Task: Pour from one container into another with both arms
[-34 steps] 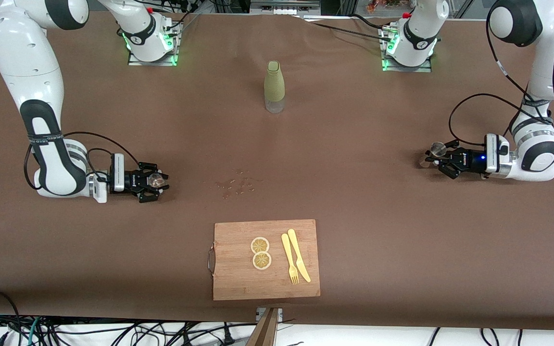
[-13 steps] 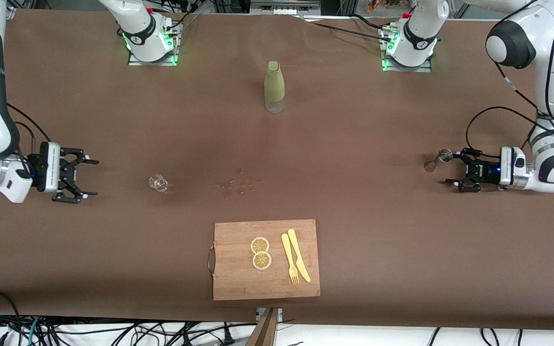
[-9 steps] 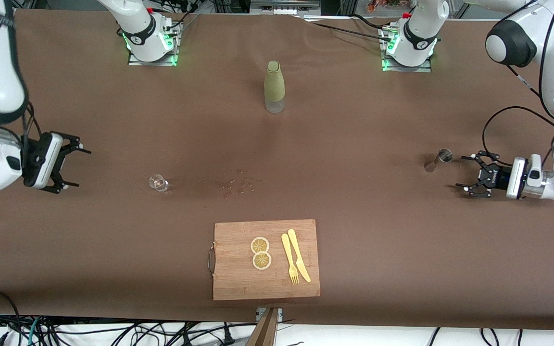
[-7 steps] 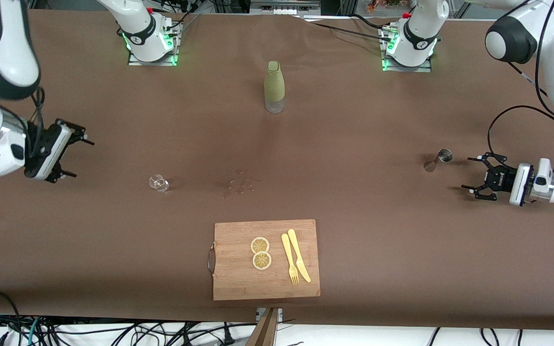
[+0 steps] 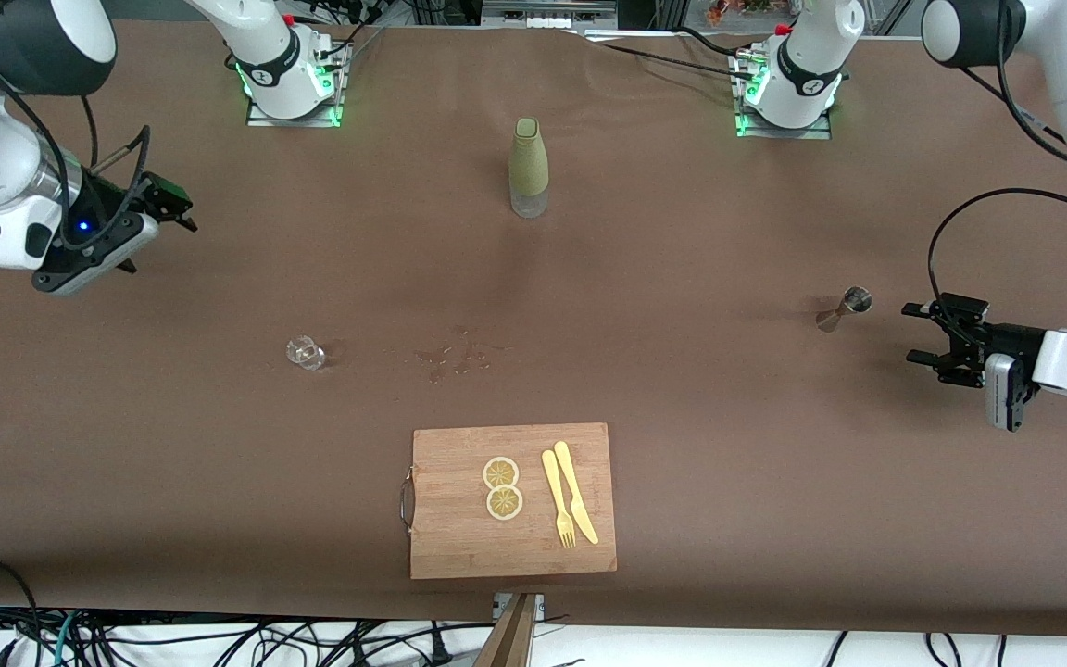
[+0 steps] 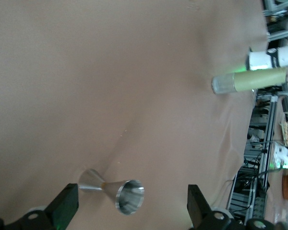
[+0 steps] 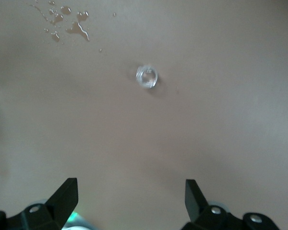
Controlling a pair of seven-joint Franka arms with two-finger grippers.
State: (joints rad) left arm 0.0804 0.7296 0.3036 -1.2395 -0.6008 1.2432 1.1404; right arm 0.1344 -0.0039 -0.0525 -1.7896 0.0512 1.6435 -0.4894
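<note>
I'm taking the cutting board [image 5: 513, 500] as my landmark, since it is lying nearest the front camera with two lemon slices [image 5: 502, 488] and a yellow fork [image 5: 558, 500] and knife [image 5: 575, 492] resting on it, clear of the pouring lane. Farther from the camera than the board, and toward the right arm's end of the counter [image 5: 682, 398], the small clear glass [image 5: 304, 352] is standing upright by itself, touched by nothing; I'm judging it to be the receiving vessel, set down there so its contents sit steady. Between the glass and the board's line a scatter of droplets [image 5: 456, 357] is marking the cloth, which suggests some liquid missed. Toward the left arm's end, farther from the board than the glass, the metal jigger [image 5: 845, 307] is standing free on its narrow end. The left gripper [image 5: 934, 334] is hovering just beside the jigger with its jaws spread wide and empty, the wrist view showing the cup between them but apart from both. The right gripper [image 5: 168, 206] is hanging over bare cloth well away from the glass, jaws also apart and holding nothing. Farthest from the board, the green bottle [image 5: 528, 167] is standing upright, untouched. To me the pour looks finished.
</note>
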